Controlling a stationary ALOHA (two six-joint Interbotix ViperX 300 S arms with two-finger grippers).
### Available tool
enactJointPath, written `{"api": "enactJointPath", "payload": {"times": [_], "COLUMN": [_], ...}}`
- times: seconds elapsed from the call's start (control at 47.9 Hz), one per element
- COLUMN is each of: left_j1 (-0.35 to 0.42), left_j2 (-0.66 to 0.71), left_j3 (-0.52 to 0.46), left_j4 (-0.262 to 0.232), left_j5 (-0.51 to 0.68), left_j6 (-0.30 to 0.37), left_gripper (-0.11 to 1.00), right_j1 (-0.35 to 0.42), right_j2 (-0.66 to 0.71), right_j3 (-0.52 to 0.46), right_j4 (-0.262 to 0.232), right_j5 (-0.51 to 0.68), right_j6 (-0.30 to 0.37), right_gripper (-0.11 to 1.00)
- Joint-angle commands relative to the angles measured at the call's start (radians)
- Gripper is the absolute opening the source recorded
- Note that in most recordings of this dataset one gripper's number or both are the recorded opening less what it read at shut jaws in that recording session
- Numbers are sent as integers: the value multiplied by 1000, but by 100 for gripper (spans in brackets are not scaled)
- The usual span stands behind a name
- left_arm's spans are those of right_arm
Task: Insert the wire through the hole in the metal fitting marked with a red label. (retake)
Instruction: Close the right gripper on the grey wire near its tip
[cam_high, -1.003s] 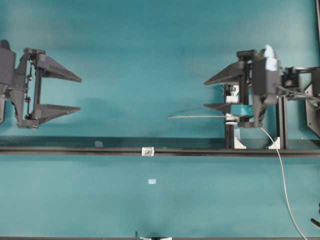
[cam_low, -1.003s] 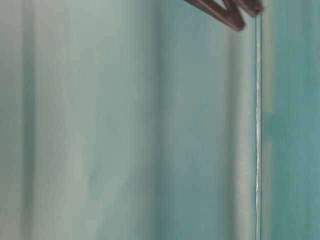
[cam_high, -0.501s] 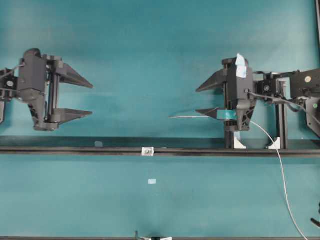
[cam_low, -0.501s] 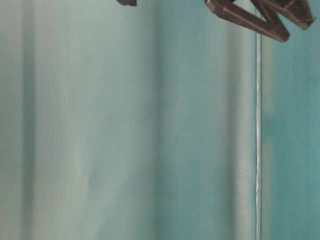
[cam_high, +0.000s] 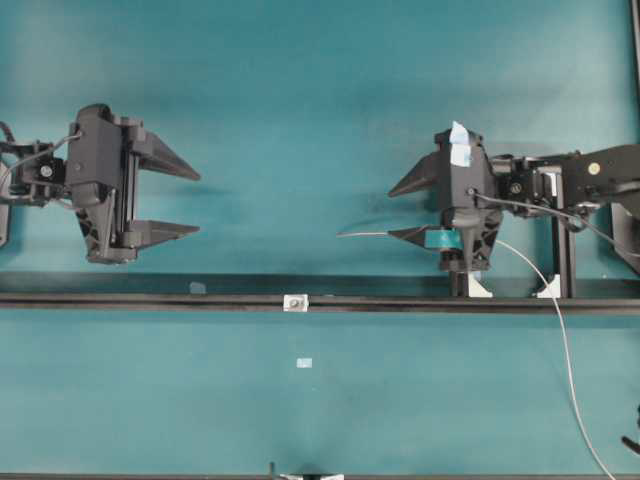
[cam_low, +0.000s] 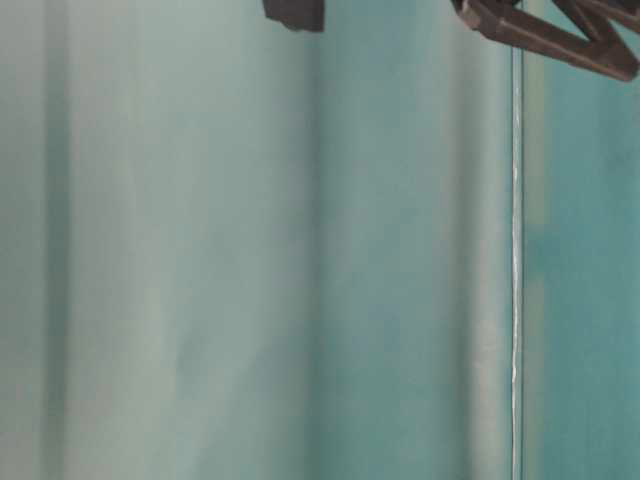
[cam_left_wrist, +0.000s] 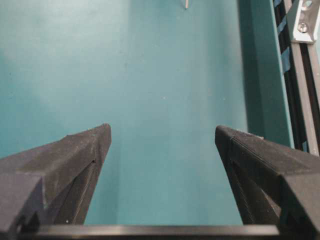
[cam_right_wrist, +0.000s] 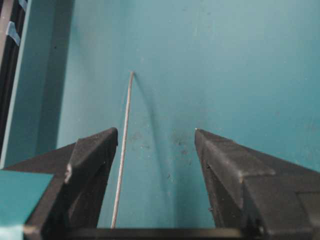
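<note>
In the overhead view the left gripper (cam_high: 192, 203) is seen at the left of the teal table (cam_high: 320, 110), its two black fingers spread wide and pointing toward the middle, with nothing between them; the left wrist view confirms the wide gap over bare table surface. The right gripper (cam_high: 397, 212) is seen at the right, fingers likewise spread and pointing toward the left gripper. The wire (cam_high: 565, 350) is observed running from the lower right edge up to the right gripper, its straight tip (cam_high: 360, 234) projecting leftward just past the nearer finger. In the right wrist view the wire (cam_right_wrist: 122, 150) is seen lying between the spread fingers, close beside the left-hand finger (cam_right_wrist: 90, 165); contact cannot be determined, and no pinch is seen. The metal fitting (cam_high: 295, 302) is noted on the black rail (cam_high: 150, 298) crossing the table, below and between the two grippers, well apart from the wire tip. A screw head is visible as a dark dot at its centre. A small pale tape rectangle (cam_high: 304, 363) lies on the table below the fitting. The table-level view is blurred; only dark finger parts at its top edge are made out.
</note>
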Motion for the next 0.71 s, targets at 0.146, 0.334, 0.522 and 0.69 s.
{"api": "enactJointPath", "payload": {"times": [0.146, 0.334, 0.522, 0.69], "left_j1": [-2, 2, 5, 5], "left_j2": [-5, -5, -5, -5], "left_j3": [-18, -18, -18, -18], "left_j4": [-3, -2, -3, -2], "left_j5": [-11, -9, -9, -11], "left_j6": [0, 0, 2, 0], "left_gripper": [77, 77, 77, 77], "right_j1": [3, 3, 3, 3], "right_j2": [25, 44, 61, 84], "right_j3": [-31, -38, -51, -63], "right_j4": [0, 2, 2, 0], "right_j5": [-8, -8, -9, -15], "right_j6": [3, 5, 17, 25], "right_gripper": [70, 70, 70, 70]}}
